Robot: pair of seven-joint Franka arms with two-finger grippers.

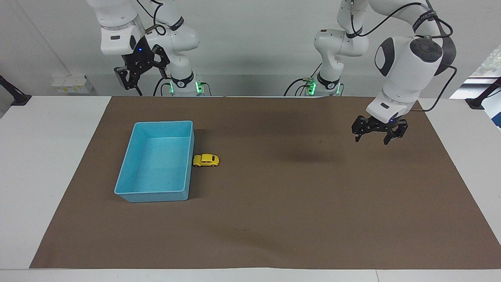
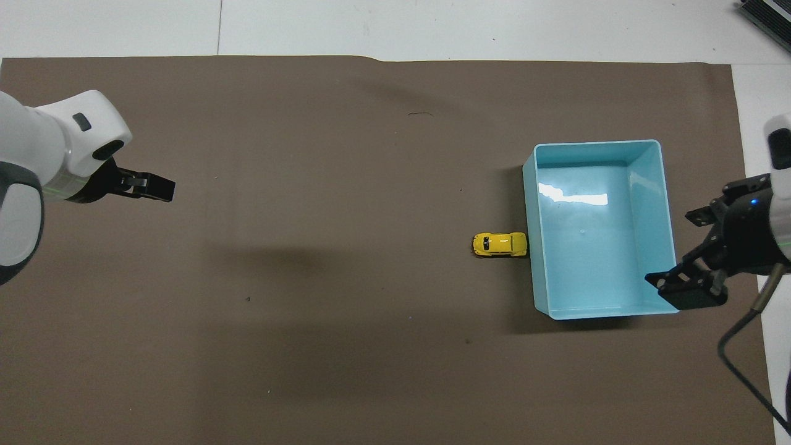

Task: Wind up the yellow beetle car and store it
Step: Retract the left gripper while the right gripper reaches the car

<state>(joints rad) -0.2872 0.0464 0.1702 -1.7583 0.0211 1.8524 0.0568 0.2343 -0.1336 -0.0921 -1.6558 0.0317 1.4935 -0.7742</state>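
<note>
Facing view: yellow beetle car (image 1: 206, 160) rests touching blue bin (image 1: 158, 162), unstored; left gripper (image 1: 377, 135) and right gripper (image 1: 137, 78), both spread and empty, must descend to grasp it.

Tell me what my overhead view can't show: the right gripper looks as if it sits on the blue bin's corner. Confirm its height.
Observer: The right gripper is well clear of the blue bin. It hangs high up by its arm's base, open and empty.
Operator: Report the left gripper's height too.
Observer: The left gripper hangs above the brown mat, open and empty, and its shadow falls on the mat below.
Operator: Check the car against the bin wall.
Observer: The yellow beetle car stands on its wheels on the mat, outside the bin. One end is right at the bin's outer wall, and I see no gap.
</note>
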